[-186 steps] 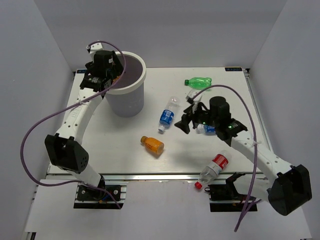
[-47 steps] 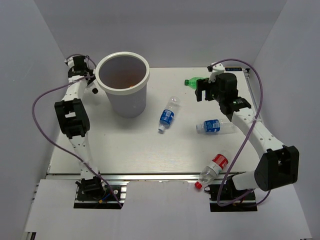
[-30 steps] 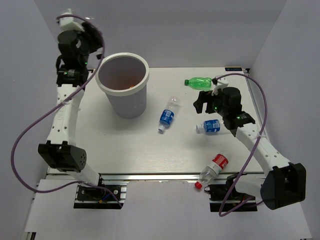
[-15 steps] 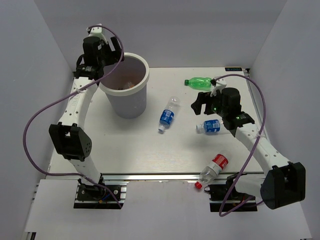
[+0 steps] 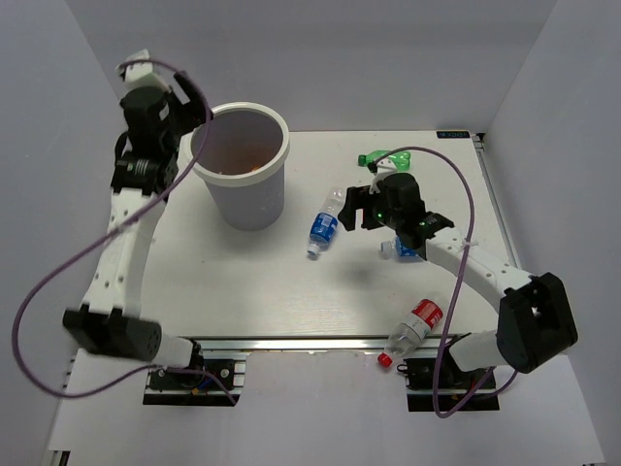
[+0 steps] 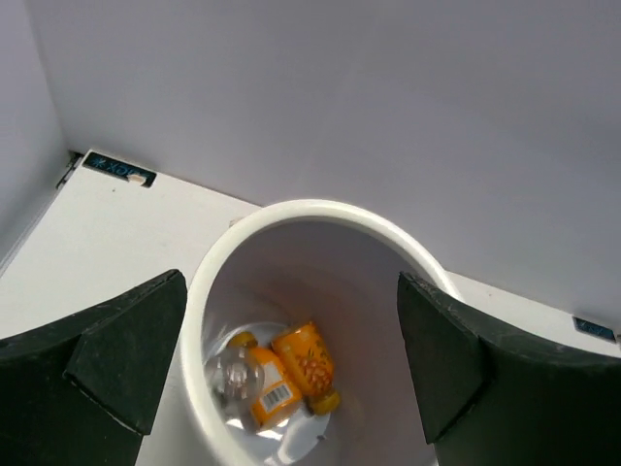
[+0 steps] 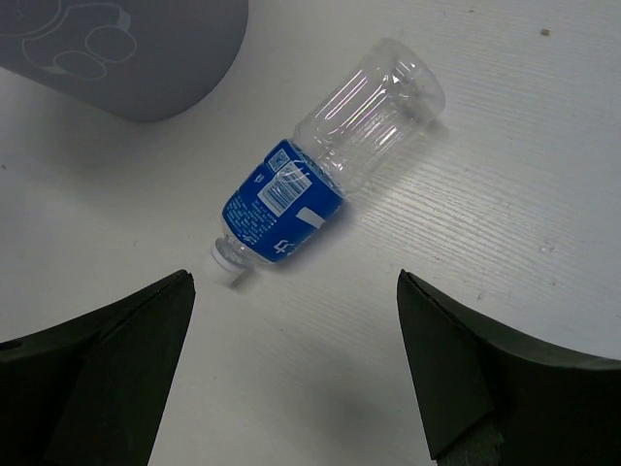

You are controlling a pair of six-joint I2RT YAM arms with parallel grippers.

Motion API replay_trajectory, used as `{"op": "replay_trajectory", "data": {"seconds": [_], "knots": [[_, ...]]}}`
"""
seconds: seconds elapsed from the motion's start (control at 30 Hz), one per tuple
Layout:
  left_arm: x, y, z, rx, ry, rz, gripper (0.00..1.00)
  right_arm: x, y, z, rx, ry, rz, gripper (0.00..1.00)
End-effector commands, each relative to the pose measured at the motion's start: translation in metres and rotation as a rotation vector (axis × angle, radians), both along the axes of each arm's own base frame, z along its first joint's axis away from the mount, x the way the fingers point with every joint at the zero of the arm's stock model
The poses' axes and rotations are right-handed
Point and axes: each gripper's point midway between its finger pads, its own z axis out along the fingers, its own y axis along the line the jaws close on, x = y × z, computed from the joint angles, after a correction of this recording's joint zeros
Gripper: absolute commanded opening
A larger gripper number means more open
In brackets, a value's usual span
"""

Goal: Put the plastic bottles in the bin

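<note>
The white bin stands at the back left, and two orange bottles lie on its bottom. My left gripper is open and empty, above and just left of the bin's rim. My right gripper is open and empty, just right of a clear blue-label bottle lying on the table; this bottle also shows in the right wrist view. A second blue-label bottle lies partly under the right arm. The green bottle lies at the back. The red-label bottle lies at the front edge.
White walls close in the table on the left, back and right. The bin's grey-looking wall is close to the upper left of the blue-label bottle. A purple cable loops over the right arm.
My right gripper has moved left, from near the right blue-label bottle to beside the middle one. My left arm has swung left and off the bin's rim. The bottles on the table have not moved.
</note>
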Motion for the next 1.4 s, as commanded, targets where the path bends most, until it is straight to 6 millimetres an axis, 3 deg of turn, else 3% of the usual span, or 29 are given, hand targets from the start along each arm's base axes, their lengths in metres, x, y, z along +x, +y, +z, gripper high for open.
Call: {"op": "replay_trajectory", "data": {"seconds": [0.0, 0.07, 0.1, 0.17, 0.2, 0.27, 0.3, 0.4, 0.43, 0.47, 0.53, 0.57, 0.6, 0.63, 0.73, 0.77, 0.8, 0.83, 1.0, 1.1, 1.2, 1.3, 1.33, 1.37], "knots": [[-0.064, 0.023, 0.009, -0.104, -0.078, 0.12, 0.98, 0.021, 0.002, 0.03, 0.091, -0.037, -0.112, 0.89], [-0.088, 0.044, -0.01, -0.183, -0.108, 0.252, 0.98, 0.022, 0.006, 0.022, 0.107, -0.009, -0.135, 0.89], [-0.108, 0.053, -0.04, -0.199, -0.082, 0.298, 0.98, 0.022, 0.009, 0.021, 0.127, 0.002, -0.143, 0.89], [-0.126, 0.059, -0.069, -0.276, -0.065, 0.357, 0.98, 0.026, 0.007, 0.015, 0.114, 0.009, -0.181, 0.9], [-0.132, 0.058, -0.101, -0.281, -0.008, 0.359, 0.98, 0.028, 0.006, 0.013, 0.115, 0.014, -0.201, 0.89], [-0.143, 0.053, -0.117, -0.343, 0.001, 0.347, 0.98, 0.034, 0.004, 0.008, 0.124, 0.03, -0.248, 0.89], [-0.144, 0.045, -0.138, -0.352, 0.052, 0.315, 0.98, 0.036, 0.006, 0.009, 0.132, 0.034, -0.255, 0.89], [-0.149, 0.028, -0.173, -0.398, 0.161, 0.251, 0.98, 0.043, 0.018, 0.002, 0.159, 0.075, -0.256, 0.89], [-0.153, 0.025, -0.195, -0.399, 0.216, 0.247, 0.98, 0.046, 0.022, -0.002, 0.165, 0.086, -0.252, 0.89], [-0.156, 0.022, -0.207, -0.406, 0.252, 0.242, 0.98, 0.047, 0.027, -0.015, 0.158, 0.127, -0.248, 0.89], [-0.162, 0.013, -0.233, -0.408, 0.321, 0.206, 0.98, 0.056, 0.034, -0.016, 0.157, 0.132, -0.252, 0.89], [-0.164, 0.011, -0.238, -0.408, 0.331, 0.196, 0.98, 0.061, 0.034, -0.032, 0.128, 0.158, -0.272, 0.89], [-0.164, 0.009, -0.243, -0.407, 0.341, 0.183, 0.98, 0.07, 0.037, -0.028, 0.127, 0.142, -0.29, 0.89], [-0.167, 0.008, -0.255, -0.403, 0.362, 0.176, 0.98, 0.077, 0.038, -0.045, 0.097, 0.162, -0.312, 0.89], [-0.167, 0.004, -0.266, -0.411, 0.382, 0.164, 0.98, 0.088, 0.047, -0.054, 0.079, 0.194, -0.32, 0.89], [-0.166, 0.004, -0.269, -0.404, 0.388, 0.16, 0.98, 0.091, 0.049, -0.068, 0.066, 0.221, -0.329, 0.89], [-0.165, 0.003, -0.269, -0.401, 0.389, 0.152, 0.98, 0.097, 0.053, -0.064, 0.076, 0.216, -0.334, 0.89], [-0.165, 0.004, -0.27, -0.392, 0.391, 0.153, 0.98, 0.099, 0.054, -0.077, 0.056, 0.24, -0.344, 0.89], [-0.166, 0.008, -0.274, -0.372, 0.405, 0.176, 0.98, 0.101, 0.061, -0.098, 0.03, 0.293, -0.363, 0.89], [-0.166, 0.009, -0.282, -0.367, 0.406, 0.182, 0.98, 0.1, 0.064, -0.104, 0.02, 0.295, -0.367, 0.84], [-0.164, 0.006, -0.286, -0.377, 0.406, 0.167, 0.98, 0.106, 0.061, -0.1, 0.006, 0.275, -0.39, 0.71], [-0.164, 0.006, -0.289, -0.376, 0.411, 0.168, 0.98, 0.109, 0.065, -0.081, 0.022, 0.231, -0.354, 0.48], [-0.164, 0.006, -0.288, -0.375, 0.407, 0.166, 0.98, 0.113, 0.067, -0.061, 0.035, 0.175, -0.324, 0.4], [-0.164, 0.006, -0.289, -0.376, 0.404, 0.164, 0.98, 0.117, 0.069, -0.044, 0.046, 0.134, -0.307, 0.4]]}}
